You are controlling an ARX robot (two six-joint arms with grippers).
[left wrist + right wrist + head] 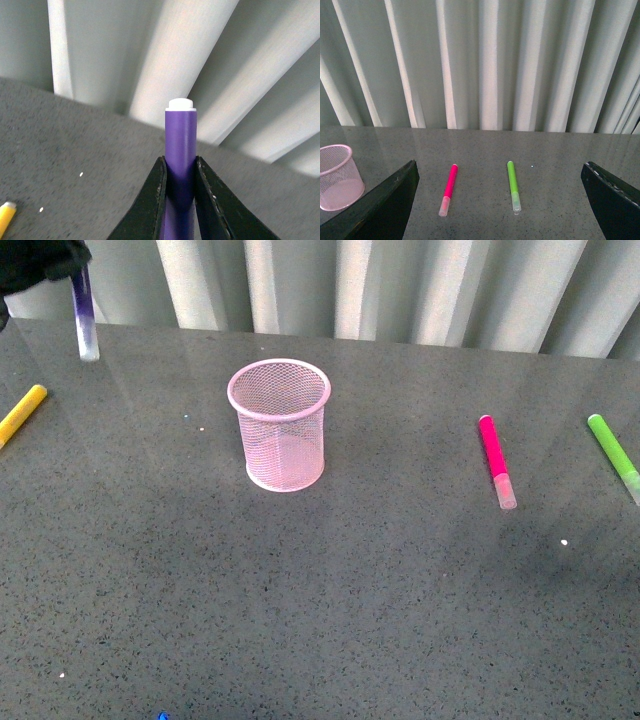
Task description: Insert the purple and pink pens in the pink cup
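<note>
The pink cup (279, 425) stands upright and empty at the table's middle, its mesh edge also showing in the right wrist view (337, 176). My left gripper (70, 265) hangs high at the far left, shut on the purple pen (85, 315), which points cap-down above the table. Both black fingers (152, 200) press the purple pen's barrel (180, 145). The pink pen (496, 460) lies flat to the cup's right. My right gripper (500, 200) is open, well back from the pink pen (448, 187).
A yellow marker (20, 412) lies near the table's left edge, its tip showing in the left wrist view (5, 216). A lime green marker (614, 455) lies at the right edge, beside the pink pen (512, 184). Grey pleated curtains (400, 290) back the table.
</note>
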